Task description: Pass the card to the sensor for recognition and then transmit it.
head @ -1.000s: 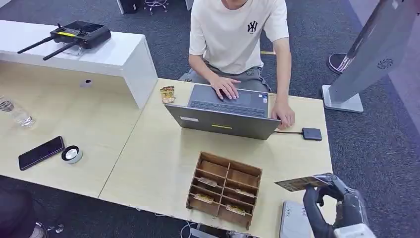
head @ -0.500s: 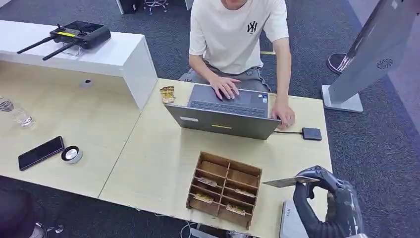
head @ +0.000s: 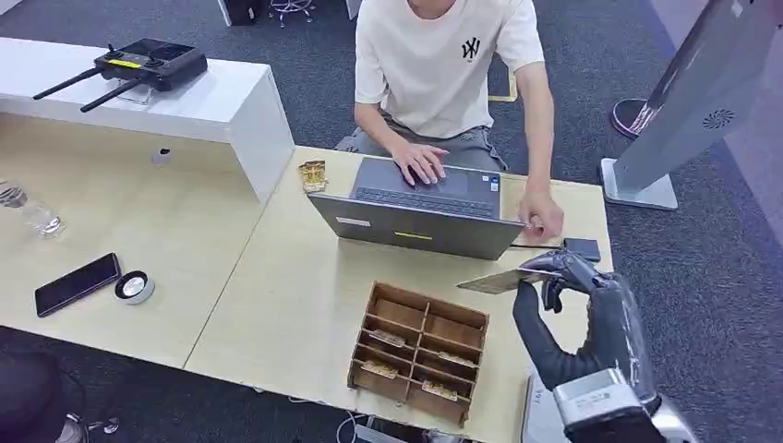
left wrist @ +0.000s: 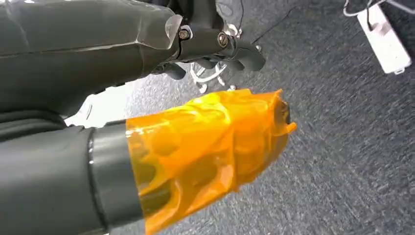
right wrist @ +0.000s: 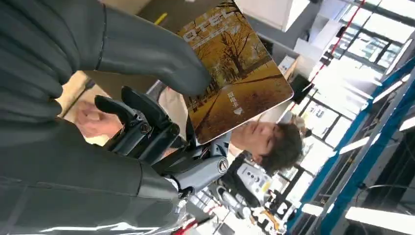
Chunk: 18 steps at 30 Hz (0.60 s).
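My right hand is raised over the table's right side and pinches a card between thumb and fingers, holding it nearly flat just short of the laptop. In the right wrist view the card shows an autumn tree picture, with my thumb pressed on its face. The white card reader lies at the table's near edge, partly hidden behind my right forearm. My left hand, its thumb wrapped in orange tape, hangs over the grey carpet holding nothing, fingers apart.
A wooden compartment box holding several cards sits left of my right hand. A person sits behind the laptop, one hand near a small black hub. A phone and a small round tin lie far left.
My right hand has lifted the card up from beside the card reader and carried it forward toward the laptop and the person. The person's hand by the hub shifted slightly.
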Tool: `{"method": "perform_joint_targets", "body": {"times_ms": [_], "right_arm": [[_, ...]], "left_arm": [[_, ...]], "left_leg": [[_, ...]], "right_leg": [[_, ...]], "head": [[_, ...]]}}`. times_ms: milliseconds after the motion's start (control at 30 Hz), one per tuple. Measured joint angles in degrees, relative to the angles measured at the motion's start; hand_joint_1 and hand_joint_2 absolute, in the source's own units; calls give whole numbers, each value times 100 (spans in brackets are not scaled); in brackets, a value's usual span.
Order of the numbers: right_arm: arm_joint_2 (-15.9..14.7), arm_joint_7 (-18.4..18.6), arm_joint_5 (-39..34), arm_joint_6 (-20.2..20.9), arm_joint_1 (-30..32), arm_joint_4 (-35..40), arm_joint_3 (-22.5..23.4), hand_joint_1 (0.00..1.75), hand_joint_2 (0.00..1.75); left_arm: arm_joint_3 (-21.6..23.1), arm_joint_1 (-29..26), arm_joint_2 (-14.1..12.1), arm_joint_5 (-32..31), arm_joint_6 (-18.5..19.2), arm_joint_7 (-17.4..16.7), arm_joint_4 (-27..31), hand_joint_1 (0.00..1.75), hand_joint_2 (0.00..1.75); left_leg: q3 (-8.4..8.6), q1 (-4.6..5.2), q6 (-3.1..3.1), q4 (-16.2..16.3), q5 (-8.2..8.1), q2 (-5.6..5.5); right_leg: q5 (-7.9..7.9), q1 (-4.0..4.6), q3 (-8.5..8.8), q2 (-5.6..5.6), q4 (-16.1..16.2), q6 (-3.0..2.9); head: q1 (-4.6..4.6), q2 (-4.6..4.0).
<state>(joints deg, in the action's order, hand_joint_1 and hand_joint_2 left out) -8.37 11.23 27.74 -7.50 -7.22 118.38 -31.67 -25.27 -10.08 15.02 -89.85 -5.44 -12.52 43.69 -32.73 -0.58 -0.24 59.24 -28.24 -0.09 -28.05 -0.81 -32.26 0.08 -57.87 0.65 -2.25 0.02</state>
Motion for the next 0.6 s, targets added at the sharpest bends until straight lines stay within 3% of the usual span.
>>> {"method": "perform_joint_targets", "body": {"times_ms": [267, 600], "right_arm": [[363, 620, 688, 243, -612, -457, -31, 175, 175], [511, 881, 1489, 310, -1390, -1271, -33, 175, 175]], "left_arm": [[404, 44, -99, 15, 101, -179, 7, 0, 0], [976, 22, -254, 238, 291, -424, 85, 0, 0]], "left_leg": [[-1, 0, -2, 0, 1, 0], [-2, 0, -4, 0, 5, -4]], "right_leg": [[3, 0, 0, 0, -1, -2], [4, 0, -1, -2, -2, -3]], "head": [[-2, 0], [-2, 0]]}}
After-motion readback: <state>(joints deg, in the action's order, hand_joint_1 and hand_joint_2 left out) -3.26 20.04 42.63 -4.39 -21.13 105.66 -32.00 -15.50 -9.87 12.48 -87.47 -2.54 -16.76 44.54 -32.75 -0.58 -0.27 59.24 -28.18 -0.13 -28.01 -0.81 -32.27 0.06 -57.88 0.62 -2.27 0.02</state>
